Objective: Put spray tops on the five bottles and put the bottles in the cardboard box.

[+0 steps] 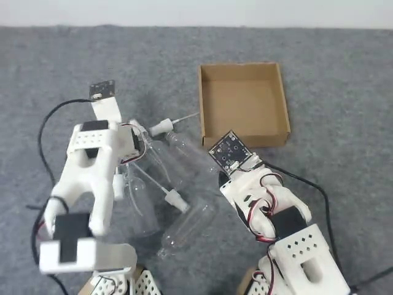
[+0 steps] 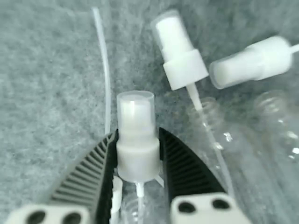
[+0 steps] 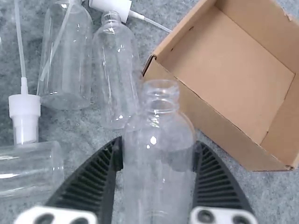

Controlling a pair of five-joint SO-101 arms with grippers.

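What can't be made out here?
- Bottle count: in the high view the left arm covers part of the bottle pile, so five cannot be confirmed.
- Left wrist view: the tube end of the spray top in the left gripper is cut off at the picture's edge, between the jaws.
- Right wrist view: the base of the bottle in the right gripper is cut off at the picture's edge.

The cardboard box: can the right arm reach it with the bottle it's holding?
Probably yes. The cardboard box sits just beyond the right gripper and its bottle. The box is open and empty, and nothing lies between them.
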